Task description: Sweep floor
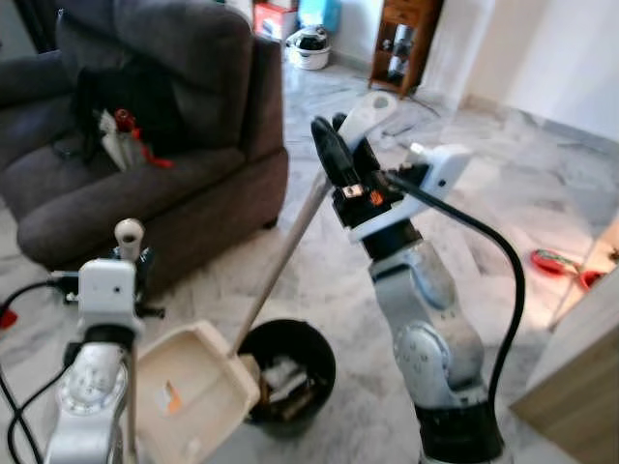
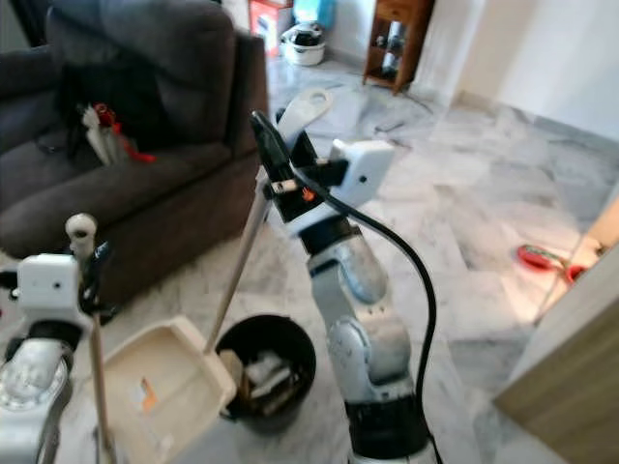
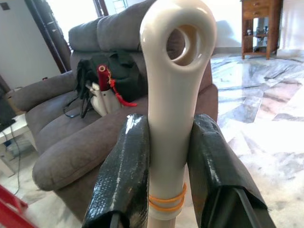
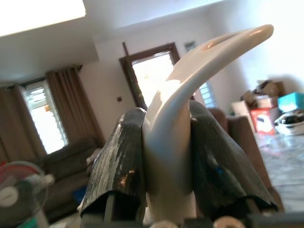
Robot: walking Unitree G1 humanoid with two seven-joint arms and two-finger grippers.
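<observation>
The right gripper [image 1: 334, 155] is raised in front of the robot w/ both fingers [image 4: 121, 156] closed on the top of the dustpan handle [image 1: 290, 246]. The handle slants down to the cream dustpan beside the black bin [image 1: 288, 375] on the marble floor [image 1: 503, 184]. The left gripper [image 3: 168, 166] clamps the broom handle [image 3: 173, 95], fingers tight on both sides. The cream dustpan [image 1: 193, 391] touches the bin's rim, approx. in front of the grey sofa [image 1: 145, 145].

Open marble floor [image 1: 542, 184] lies wide to the right and ahead. The dark grey fabric sofa [image 1: 193, 164] blocks the left. A black round bin [image 1: 288, 377] and cream plastic dustpan [image 1: 189, 396] crowd the floor close below, touching.
</observation>
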